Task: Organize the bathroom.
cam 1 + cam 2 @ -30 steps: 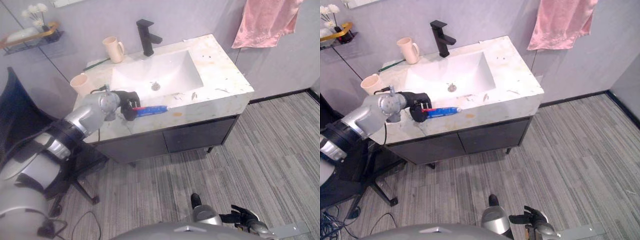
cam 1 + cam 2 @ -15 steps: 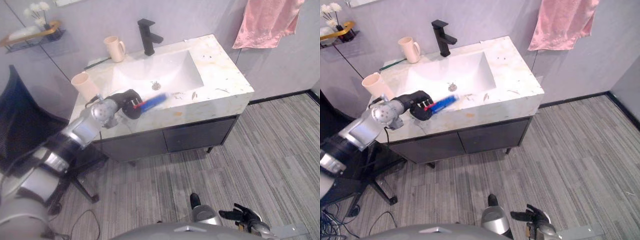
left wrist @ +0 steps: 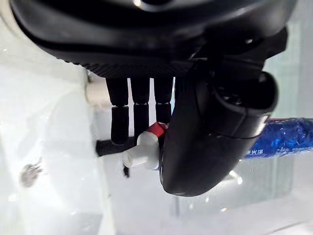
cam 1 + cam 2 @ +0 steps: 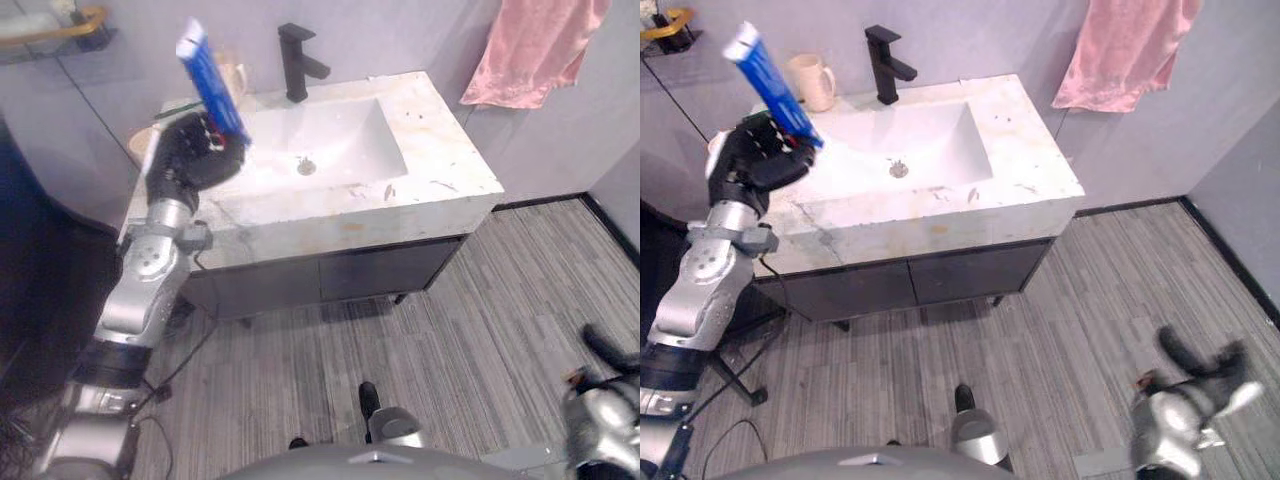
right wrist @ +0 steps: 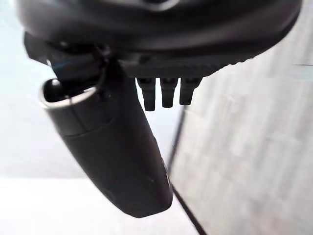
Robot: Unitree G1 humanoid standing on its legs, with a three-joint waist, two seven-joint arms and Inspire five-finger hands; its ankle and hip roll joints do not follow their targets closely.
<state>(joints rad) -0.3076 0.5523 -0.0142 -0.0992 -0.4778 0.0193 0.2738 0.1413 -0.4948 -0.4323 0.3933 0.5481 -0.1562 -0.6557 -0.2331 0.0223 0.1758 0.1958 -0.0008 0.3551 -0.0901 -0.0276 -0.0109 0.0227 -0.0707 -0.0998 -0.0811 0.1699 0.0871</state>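
- I saw the left hand [image 4: 190,150] raised above the left end of the counter [image 4: 440,180], fingers and thumb curled round a blue toothpaste tube [image 4: 212,80] (white cap and red collar toward the palm in the left wrist view, flat end pointing up and back toward the wall).
- The sink basin [image 4: 320,140] held nothing I could make out apart from its drain; the black faucet [image 4: 298,62] stood at its back edge.
- One cream mug [image 4: 812,82] sat on the counter by the wall, left of the faucet, partly behind the tube; I could not see into it.
- The right side of the counter was bare marble up to its front edge, with a pink towel [image 4: 535,50] hanging on the wall beyond.
- The right hand [image 4: 1200,385] hung low over the striped floor [image 4: 480,320], well apart from the vanity, with its fingers straight in the right wrist view.
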